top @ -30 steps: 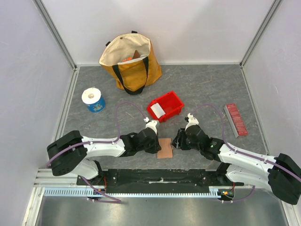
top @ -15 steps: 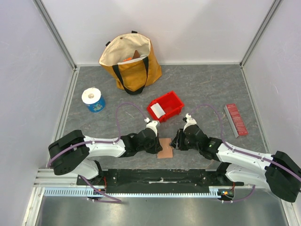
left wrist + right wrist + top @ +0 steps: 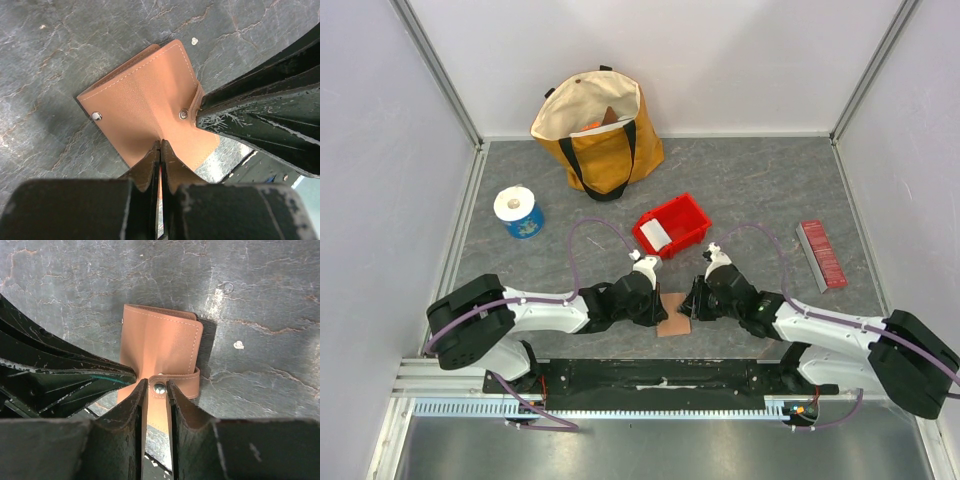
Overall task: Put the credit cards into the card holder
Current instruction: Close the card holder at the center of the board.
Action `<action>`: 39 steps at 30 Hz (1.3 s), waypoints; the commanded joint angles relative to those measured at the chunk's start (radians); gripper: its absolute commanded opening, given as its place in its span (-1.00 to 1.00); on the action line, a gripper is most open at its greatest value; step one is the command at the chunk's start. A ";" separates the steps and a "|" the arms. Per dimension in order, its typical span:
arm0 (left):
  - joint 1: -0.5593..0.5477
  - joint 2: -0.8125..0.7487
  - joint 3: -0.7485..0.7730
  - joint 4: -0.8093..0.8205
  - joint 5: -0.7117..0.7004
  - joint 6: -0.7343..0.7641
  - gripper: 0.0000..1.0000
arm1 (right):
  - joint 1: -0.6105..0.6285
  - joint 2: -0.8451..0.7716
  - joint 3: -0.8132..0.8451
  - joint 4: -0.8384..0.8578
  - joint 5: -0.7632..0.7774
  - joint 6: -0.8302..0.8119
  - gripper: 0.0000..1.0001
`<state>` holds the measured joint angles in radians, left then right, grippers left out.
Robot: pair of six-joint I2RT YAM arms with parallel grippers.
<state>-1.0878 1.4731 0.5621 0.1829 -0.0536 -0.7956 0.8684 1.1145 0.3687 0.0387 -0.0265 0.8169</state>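
Right gripper has narrowed, but is still part open at the card holder's snap.

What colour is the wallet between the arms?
Tan-brown wallet, pale stitching; clearest in the left wrist view.

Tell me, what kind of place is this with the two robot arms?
Most likely a robot test booth: bare white walls in a metal frame, two robot arms bolted to a grey table, and practice things like a tote bag and a red bin.
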 commanded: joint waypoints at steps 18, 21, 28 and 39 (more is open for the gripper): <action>-0.001 0.036 0.019 -0.005 0.021 -0.004 -0.91 | 0.000 0.081 0.001 0.064 -0.012 -0.004 -0.59; 0.000 0.038 0.019 -0.003 0.018 -0.007 -0.92 | 0.003 0.065 0.001 0.032 -0.006 -0.018 -0.60; 0.000 0.044 0.022 -0.002 0.015 -0.011 -0.92 | 0.015 0.071 0.012 -0.013 0.014 -0.053 -0.62; -0.001 0.044 0.025 0.000 0.011 -0.022 -0.92 | 0.095 0.126 0.039 -0.068 0.125 -0.050 -0.65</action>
<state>-1.0874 1.4857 0.5697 0.1883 -0.0475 -0.7956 0.9253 1.1900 0.3912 0.0635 0.0540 0.7788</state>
